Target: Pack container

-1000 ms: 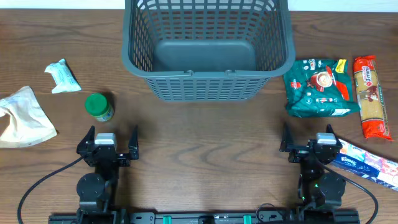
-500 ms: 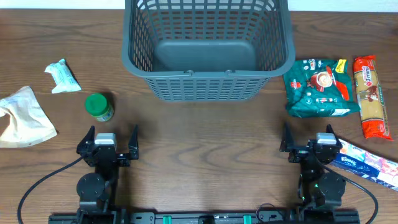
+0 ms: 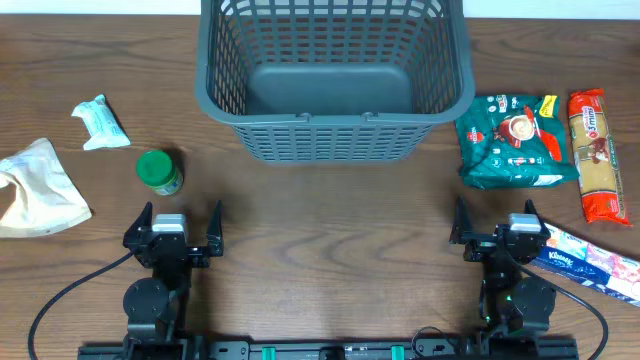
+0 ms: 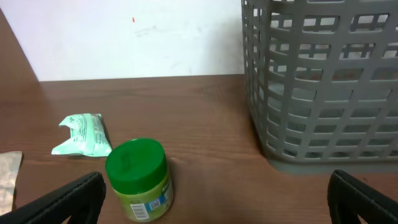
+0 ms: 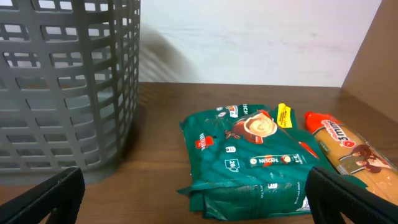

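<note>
Both jaws stand released, empty. I judge the green-lidded plastic jar point(image 3: 158, 171) may topple if I close off-centre, never reaching the large grey slotted plastic basket point(image 3: 335, 135).

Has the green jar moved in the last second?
No. The jar stays at the same spot, left of the basket and its front corner.
</note>
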Robot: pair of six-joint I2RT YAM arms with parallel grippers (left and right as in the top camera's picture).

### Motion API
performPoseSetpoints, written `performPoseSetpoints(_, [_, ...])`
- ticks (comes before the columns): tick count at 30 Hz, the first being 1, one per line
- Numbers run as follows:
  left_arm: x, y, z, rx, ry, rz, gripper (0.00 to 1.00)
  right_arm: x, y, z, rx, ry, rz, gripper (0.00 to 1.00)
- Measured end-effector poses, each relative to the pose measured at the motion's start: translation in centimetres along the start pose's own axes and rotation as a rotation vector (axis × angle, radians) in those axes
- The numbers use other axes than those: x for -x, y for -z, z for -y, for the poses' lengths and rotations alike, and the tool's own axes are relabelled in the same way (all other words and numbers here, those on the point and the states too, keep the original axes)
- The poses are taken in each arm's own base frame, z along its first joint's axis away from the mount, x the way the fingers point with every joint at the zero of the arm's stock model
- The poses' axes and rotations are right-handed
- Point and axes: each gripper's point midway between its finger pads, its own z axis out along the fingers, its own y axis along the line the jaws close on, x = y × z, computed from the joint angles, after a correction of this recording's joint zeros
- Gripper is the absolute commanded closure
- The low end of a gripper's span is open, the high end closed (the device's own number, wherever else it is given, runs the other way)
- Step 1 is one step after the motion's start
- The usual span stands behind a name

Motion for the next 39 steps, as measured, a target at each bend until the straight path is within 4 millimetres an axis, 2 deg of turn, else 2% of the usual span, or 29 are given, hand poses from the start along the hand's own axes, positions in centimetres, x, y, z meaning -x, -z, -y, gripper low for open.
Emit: performPoseSetpoints(39, [0.0,0.0,0.0,0.0,0.0,0.0,0.01,0.0,0.0,0.0,0.0,0.0,0.0,0.01])
